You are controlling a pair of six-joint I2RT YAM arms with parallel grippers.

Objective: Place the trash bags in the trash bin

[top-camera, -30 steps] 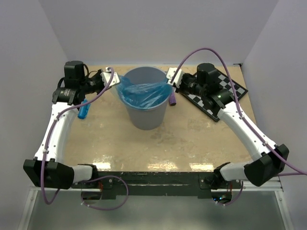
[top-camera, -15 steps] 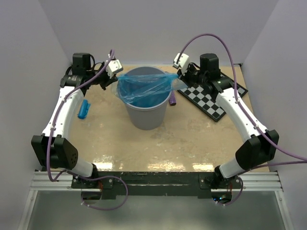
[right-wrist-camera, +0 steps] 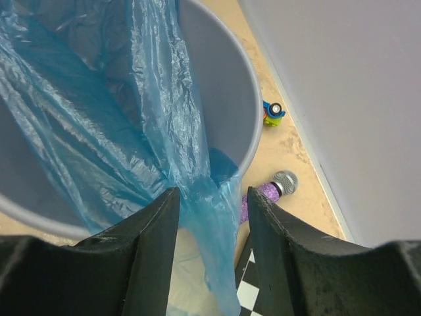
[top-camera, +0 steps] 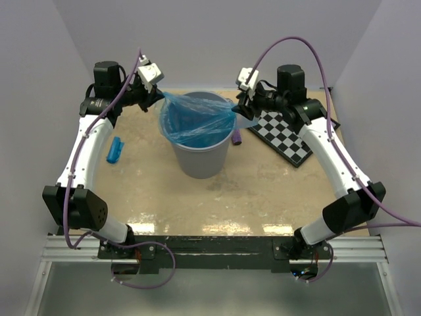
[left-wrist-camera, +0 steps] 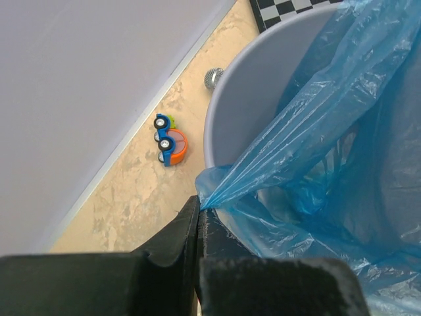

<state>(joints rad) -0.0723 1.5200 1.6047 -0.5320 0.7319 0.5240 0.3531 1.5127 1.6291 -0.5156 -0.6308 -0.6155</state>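
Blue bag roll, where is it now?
Top view: the blue bag roll lies on the table left of the grey bin, beside the left arm.

A round grey plastic trash bin [top-camera: 197, 150] stands on the beige stone-patterned table [top-camera: 217, 197], toward its far side, near the middle. A wide sheet of thin blue plastic trash bag [top-camera: 194, 122] lies in the bin and reaches out over its left and right rim. The left gripper [left-wrist-camera: 196, 209] sits just left of the bin, pinching the sheet's corner. The right gripper [right-wrist-camera: 212, 197] sits just right of the bin, with the sheet's edge hanging between its parted fingers. A short roll of blue plastic trash bag [top-camera: 115, 150] lies left of the bin, well apart. A purple glittery microphone [top-camera: 235, 137] lies just right of the bin, and a black-and-white checkered board [top-camera: 289, 138] lies farther right. A small blue-and-orange toy car [left-wrist-camera: 170, 141] lies behind the bin, near the back wall [top-camera: 217, 39].
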